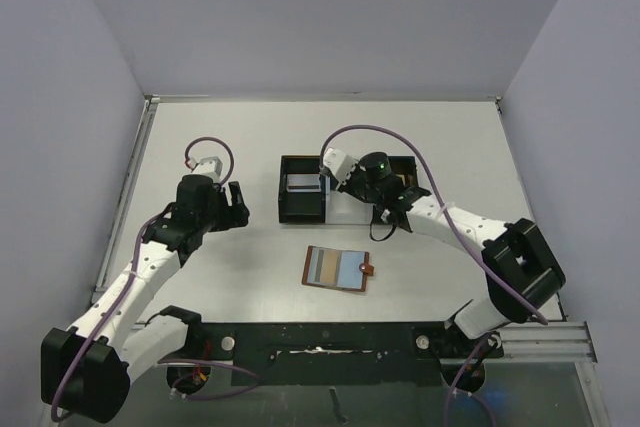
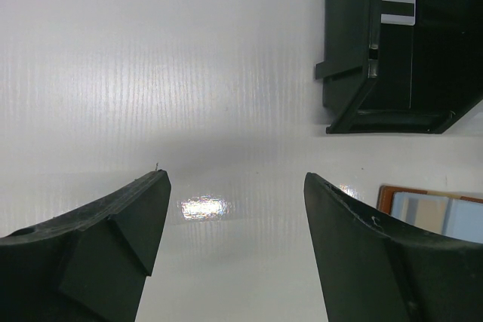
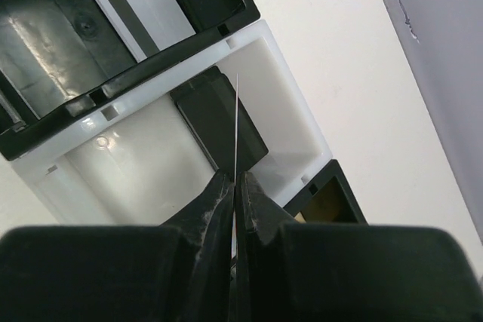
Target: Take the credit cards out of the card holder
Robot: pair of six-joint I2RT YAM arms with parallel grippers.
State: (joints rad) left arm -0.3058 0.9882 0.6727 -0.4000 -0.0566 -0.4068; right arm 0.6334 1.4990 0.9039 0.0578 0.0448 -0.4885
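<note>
Top external view, items listed from left to right. 1: left gripper [image 1: 240, 204], fingers spread wide with nothing between them, hanging over bare white table [image 1: 440, 137] well to the left of the tray; the left wrist view shows both dark fingertips apart with only tabletop in the gap. 2: tray [image 1: 283, 192], 3 compartments in a row at mid-table, black on the left, white in the middle, black on the right. 1 card [image 1: 302, 184] lies flat in the left black compartment, light-coloured with a darker band across it in the left wrist view. 3: card holder [image 1: 338, 269], brown, lying opened flat on the table just nearer than the tray and apart from it, snap tab [image 1: 367, 269] pointing right, tan and blue-grey panels facing up; whether any of these panels is a card cannot be told. Neither gripper touches it. 4: right gripper [image 3: 235, 179], fingers pressed together and pinching 1 credit card [image 3: 237, 122], which the right wrist view shows edge-on as a thin pale line rising from between the fingertips. This card hangs above the white middle compartment, apart from its floor.
</note>
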